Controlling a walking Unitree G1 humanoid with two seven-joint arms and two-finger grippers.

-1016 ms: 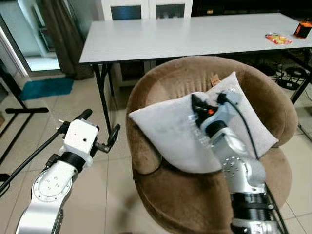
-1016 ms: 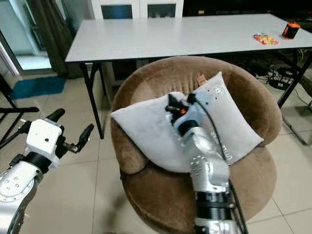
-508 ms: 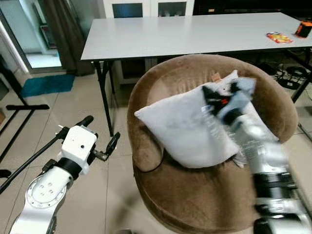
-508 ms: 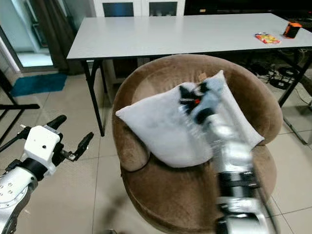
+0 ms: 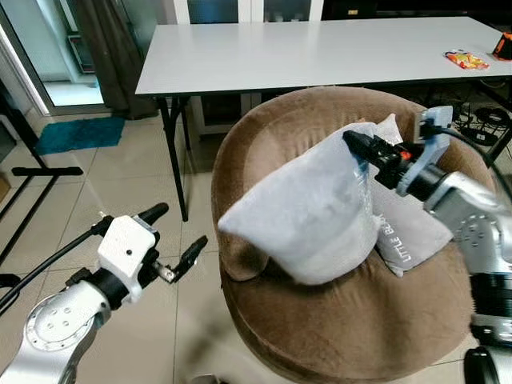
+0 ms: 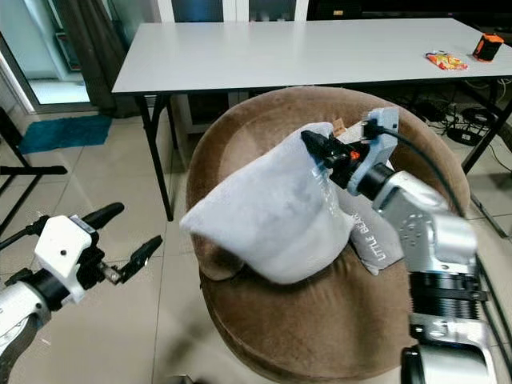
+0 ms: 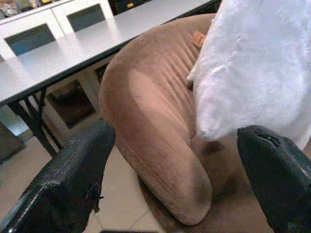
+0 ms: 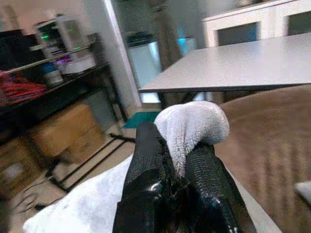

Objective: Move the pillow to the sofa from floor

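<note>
A pale grey pillow (image 5: 308, 212) hangs tilted over the round brown sofa chair (image 5: 336, 328), its lower edge resting on the seat and left armrest. My right gripper (image 5: 358, 146) is shut on the pillow's upper corner; in the right wrist view the fabric bunches between the fingers (image 8: 148, 160). A second grey pillow with lettering (image 5: 408, 232) lies on the seat behind it. My left gripper (image 5: 176, 240) is open, high over the floor to the left of the chair, holding nothing.
A long white table (image 5: 320, 52) stands right behind the chair, with a snack packet (image 5: 466, 58) and an orange object (image 5: 505, 44) at its right end. A black stand (image 5: 40, 172) is at far left. Tiled floor (image 5: 120, 168) lies open to the left.
My right gripper has pulled the pillow's corner up and to the right, tilting the pillow and uncovering the lettered pillow behind. The left arm has dropped slightly lower.
</note>
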